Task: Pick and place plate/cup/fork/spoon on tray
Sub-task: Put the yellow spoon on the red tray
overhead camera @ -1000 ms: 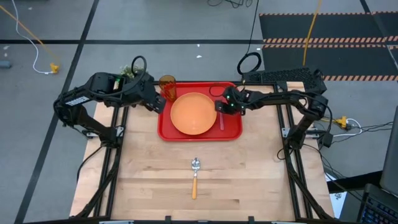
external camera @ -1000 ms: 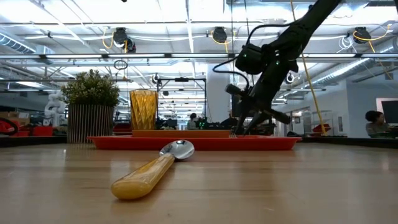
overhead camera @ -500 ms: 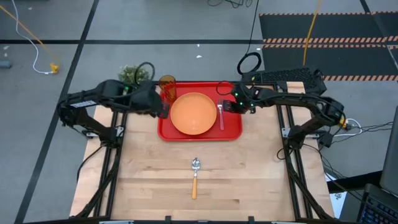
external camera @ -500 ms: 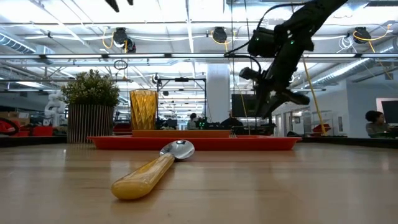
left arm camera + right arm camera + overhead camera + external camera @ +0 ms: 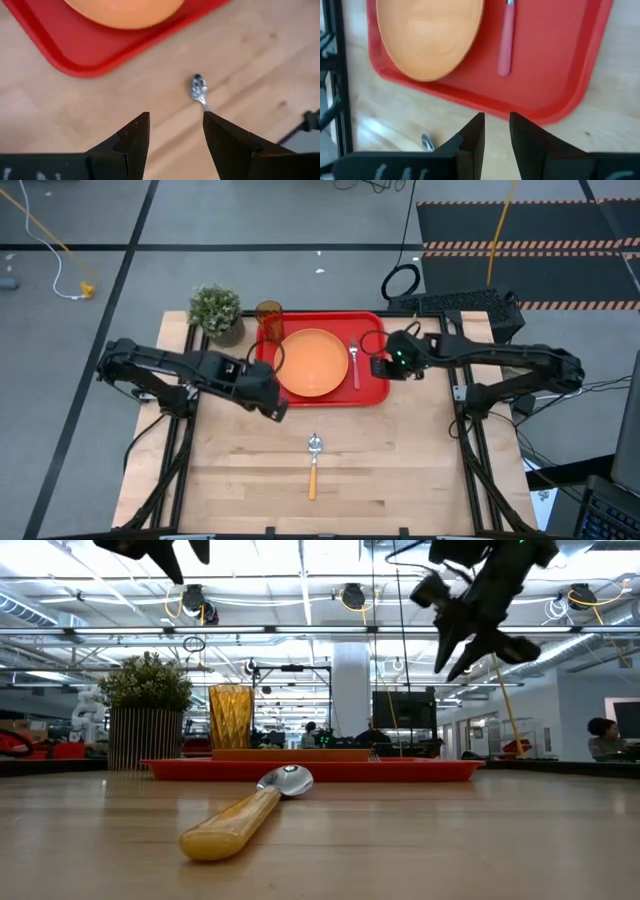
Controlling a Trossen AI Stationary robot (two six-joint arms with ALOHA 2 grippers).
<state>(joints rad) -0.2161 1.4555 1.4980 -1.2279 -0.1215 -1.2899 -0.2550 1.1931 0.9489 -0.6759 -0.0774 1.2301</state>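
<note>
The red tray (image 5: 372, 388) lies at the table's far middle. On it lies the orange plate (image 5: 312, 362). The amber cup (image 5: 268, 317) stands upright at its far left corner. The red-handled fork (image 5: 354, 364) lies flat to the right of the plate. The spoon (image 5: 313, 463) lies on the bare table nearer the front, with its bowl (image 5: 198, 87) toward the tray. My left gripper (image 5: 272, 406) is open and empty, raised over the table by the tray's near left corner. My right gripper (image 5: 381, 366) is open and empty, raised over the tray's right rim.
A potted green plant (image 5: 216, 309) stands on the table's far left, beside the cup. Bare wood lies all around the spoon (image 5: 245, 812). In the low view the right gripper (image 5: 473, 643) hangs well above the tray (image 5: 310, 769).
My left gripper has swung from beside the cup toward the table's near edge and right, toward the spoon, and now stands past the tray's near left corner. My right gripper has risen off the tray and drawn back toward the right edge. The fork stays flat on the tray.
</note>
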